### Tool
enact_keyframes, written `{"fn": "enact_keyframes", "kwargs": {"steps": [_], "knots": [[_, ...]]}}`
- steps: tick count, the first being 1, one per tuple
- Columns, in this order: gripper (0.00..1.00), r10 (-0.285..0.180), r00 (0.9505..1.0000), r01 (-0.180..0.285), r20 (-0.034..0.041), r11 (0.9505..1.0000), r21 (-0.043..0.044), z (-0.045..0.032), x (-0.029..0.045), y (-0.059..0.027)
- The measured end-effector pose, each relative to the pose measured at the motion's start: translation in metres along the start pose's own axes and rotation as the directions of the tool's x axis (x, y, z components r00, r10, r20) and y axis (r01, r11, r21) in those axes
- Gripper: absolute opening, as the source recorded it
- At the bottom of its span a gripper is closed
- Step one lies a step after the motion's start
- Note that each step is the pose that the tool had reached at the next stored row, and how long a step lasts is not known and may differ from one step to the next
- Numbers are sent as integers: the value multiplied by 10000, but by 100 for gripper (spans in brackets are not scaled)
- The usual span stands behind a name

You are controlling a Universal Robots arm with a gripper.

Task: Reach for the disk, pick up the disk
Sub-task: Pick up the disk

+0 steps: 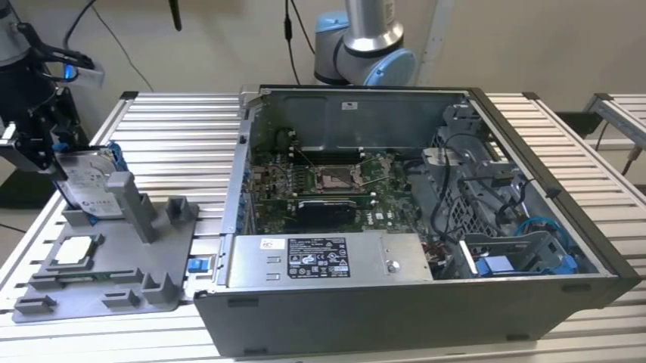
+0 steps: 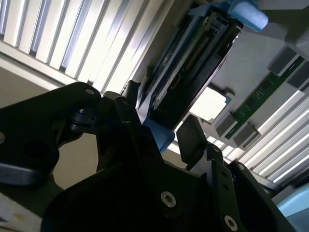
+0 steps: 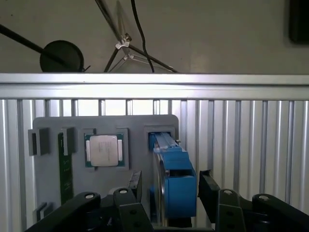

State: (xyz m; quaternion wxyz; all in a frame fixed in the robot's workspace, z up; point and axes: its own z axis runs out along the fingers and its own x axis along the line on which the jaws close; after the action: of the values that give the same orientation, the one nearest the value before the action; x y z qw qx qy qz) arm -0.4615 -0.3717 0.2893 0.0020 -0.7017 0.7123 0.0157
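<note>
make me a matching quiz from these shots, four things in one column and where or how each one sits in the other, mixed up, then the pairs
Column one:
1. disk
2. chip
3. claw
4. computer case

Column two:
A. lies flat in a recess of the gray holder
B. open, one finger on each side of the disk
C. panel off, insides showing, on the exterior view's right of the gray holder
D. stands on edge in a slot of the gray holder

Pairs: 1-D, 2-A, 3-B, 4-C
</note>
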Motion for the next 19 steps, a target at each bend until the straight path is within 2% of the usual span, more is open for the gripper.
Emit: {"fn": "enact_keyframes", "kwargs": {"steps": [4,9,16,19], "knots": [[100,0,10000,0,1,10000,8,64,1,8],[100,-3,10000,3,16,10000,69,143,5,30],[100,-6,9999,4,153,10000,97,199,5,32],[100,-7,9999,5,172,10000,98,234,6,34]]}}
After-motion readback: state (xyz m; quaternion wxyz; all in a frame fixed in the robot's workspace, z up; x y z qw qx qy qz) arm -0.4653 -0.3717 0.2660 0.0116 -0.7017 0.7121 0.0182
